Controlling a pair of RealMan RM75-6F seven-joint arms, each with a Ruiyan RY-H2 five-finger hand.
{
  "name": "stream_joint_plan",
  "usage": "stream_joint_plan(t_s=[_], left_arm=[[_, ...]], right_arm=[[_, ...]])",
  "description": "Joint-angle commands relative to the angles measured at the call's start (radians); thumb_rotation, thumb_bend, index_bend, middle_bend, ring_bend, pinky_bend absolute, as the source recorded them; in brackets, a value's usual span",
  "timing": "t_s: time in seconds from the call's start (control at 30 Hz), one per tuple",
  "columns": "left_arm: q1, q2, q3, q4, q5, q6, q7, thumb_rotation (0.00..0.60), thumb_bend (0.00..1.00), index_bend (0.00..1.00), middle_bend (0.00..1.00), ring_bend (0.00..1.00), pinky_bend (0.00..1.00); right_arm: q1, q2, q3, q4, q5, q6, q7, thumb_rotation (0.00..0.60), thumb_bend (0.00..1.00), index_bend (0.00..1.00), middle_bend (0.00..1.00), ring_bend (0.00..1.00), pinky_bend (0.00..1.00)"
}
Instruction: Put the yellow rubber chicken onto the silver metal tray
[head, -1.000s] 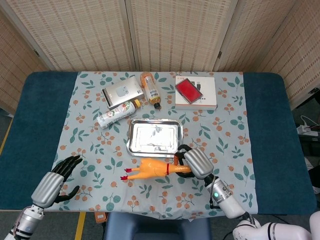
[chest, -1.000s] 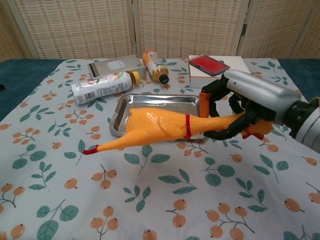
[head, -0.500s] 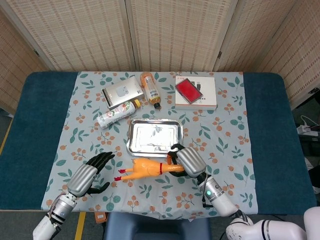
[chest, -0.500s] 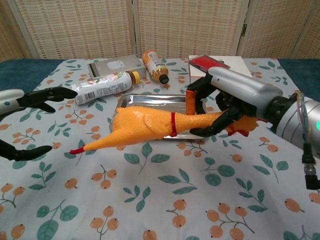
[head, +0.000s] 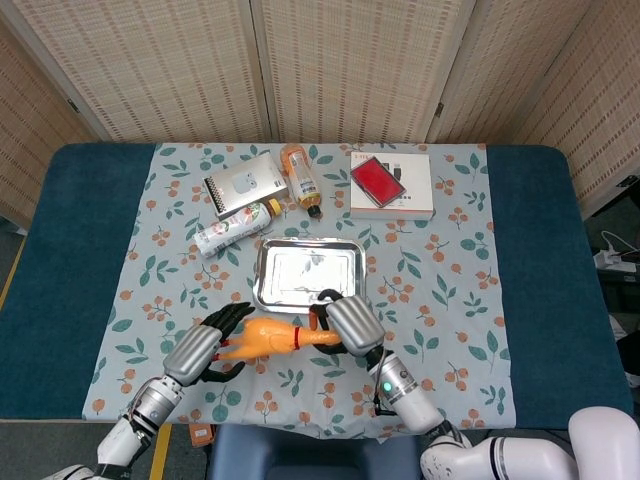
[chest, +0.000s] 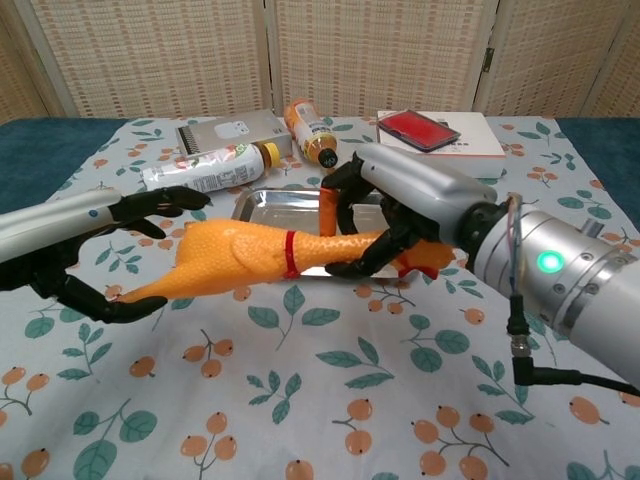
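The yellow rubber chicken (head: 265, 337) (chest: 240, 258) hangs lengthwise just above the tablecloth, in front of the silver metal tray (head: 305, 270) (chest: 270, 205). My right hand (head: 350, 322) (chest: 400, 205) grips it at the neck end, beside the red collar, fingers wrapped around it. My left hand (head: 200, 348) (chest: 90, 250) is at the chicken's leg end with fingers spread above and thumb below, cupping around it; I see no firm grip there. The tray holds nothing.
Behind the tray lie a white-labelled bottle (head: 235, 226), a black-capped orange bottle (head: 300, 178), a grey box (head: 243, 183) and a white book with a red case (head: 390, 184). Dark blue table cover shows on both sides of the floral cloth (head: 450, 300).
My right hand has carried the chicken leftward along the tray's front edge. My left hand has come in from the left and now brackets the chicken's leg end.
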Motion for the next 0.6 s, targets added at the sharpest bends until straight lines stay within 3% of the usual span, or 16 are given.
stream_joint_plan(t_s=[0.03,0.6], left_arm=[[-0.013,-0.004,-0.010,-0.014,-0.029,-0.015,-0.005,0.600,0.35,0.00,0.00,0.00,0.13],[-0.061,-0.050,-0.058,0.032,-0.178,-0.039,0.004,0.600,0.35,0.00,0.00,0.00,0.14]], right_arm=[[0.007,-0.020,0.001,0.007,0.008,0.004,-0.014,0.600,0.24,0.97,0.69,0.78,1.00],[0.023,-0.093,0.014,0.009,0.004,0.035,-0.022,0.600,0.24,0.98,0.69,0.78,1.00]])
